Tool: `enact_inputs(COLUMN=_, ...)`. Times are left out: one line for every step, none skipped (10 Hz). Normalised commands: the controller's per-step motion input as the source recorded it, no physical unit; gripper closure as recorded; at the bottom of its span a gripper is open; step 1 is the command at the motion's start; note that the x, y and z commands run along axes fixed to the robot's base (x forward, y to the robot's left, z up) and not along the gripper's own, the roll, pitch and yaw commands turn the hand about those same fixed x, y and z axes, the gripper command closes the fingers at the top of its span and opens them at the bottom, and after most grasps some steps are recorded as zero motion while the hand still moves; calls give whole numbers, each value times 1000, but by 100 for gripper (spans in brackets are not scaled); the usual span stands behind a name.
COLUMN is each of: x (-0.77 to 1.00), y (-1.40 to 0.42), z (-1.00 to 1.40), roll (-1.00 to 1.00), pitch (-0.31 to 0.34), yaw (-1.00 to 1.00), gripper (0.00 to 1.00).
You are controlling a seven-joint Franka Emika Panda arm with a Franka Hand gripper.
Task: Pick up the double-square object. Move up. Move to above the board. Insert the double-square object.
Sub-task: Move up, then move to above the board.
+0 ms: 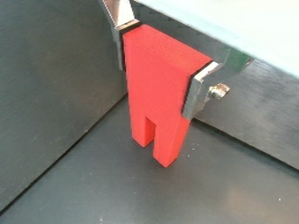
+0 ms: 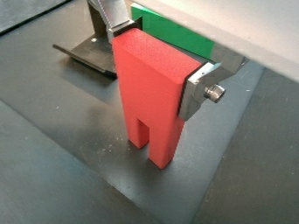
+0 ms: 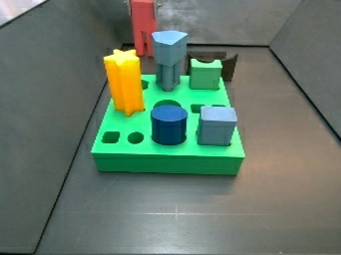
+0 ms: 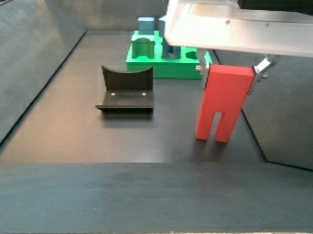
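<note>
In a side view the gripper (image 4: 232, 68) clamps the top of the double-square object (image 4: 224, 102), which stands upright with its two legs at the dark floor; whether they touch it is unclear. In both wrist views the silver fingers (image 1: 197, 87) press its flat sides. Left of it stands the fixture (image 4: 126, 90). Farther back lies the board (image 4: 167, 60), carrying a yellow star-shaped column (image 3: 123, 82).

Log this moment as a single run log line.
gripper: shut on double-square object | object: upright, legs at the floor | location: beside fixture, away from board | insertion: not yet done
</note>
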Motion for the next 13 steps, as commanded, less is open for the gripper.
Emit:
enact_inputs(x=0, y=0, z=833, roll=0, pitch=0, yaw=0, gripper=100)
enact_inputs(x=-53, y=-79, z=786, roll=-20, pitch=37, yaw=-55, gripper=100)
enact_inputs(x=-80, y=-74, z=696, roll=-10, pitch=61, yaw=-58, gripper=100)
enact_inputs(x=-65, y=-42, z=581, roll=22, pitch=65, yaw=-53, gripper=100)
enact_inputs(x=-41, y=-9, z=401, roll=55, pitch=70, yaw=-33, gripper=100)
enact_inputs(x=-25, y=-6, z=258, roll=60, pitch=76, yaw=-10, gripper=100)
enact_inputs(x=107, y=-504, z=1000, roll=-122, pitch=155, yaw=22, gripper=100)
enact_inputs(x=114, y=-514, z=1000, roll=-118, pitch=157, yaw=25, gripper=100)
enact_inputs(x=100, y=-441, z=1000, roll=-77, pitch=142, yaw=27, gripper=100)
enact_inputs(x=88, y=-385, z=1000, roll=-48, pitch=125, yaw=20, gripper=100)
enact_inputs(x=79, y=-341, z=1000, roll=-25, pitch=106, yaw=16, gripper=100)
enact_inputs(x=72, y=-301, z=1000, roll=-6, pitch=96, yaw=16, gripper=100)
enact_inputs(x=62, y=-247, z=1000, roll=15, pitch=87, yaw=16, gripper=100)
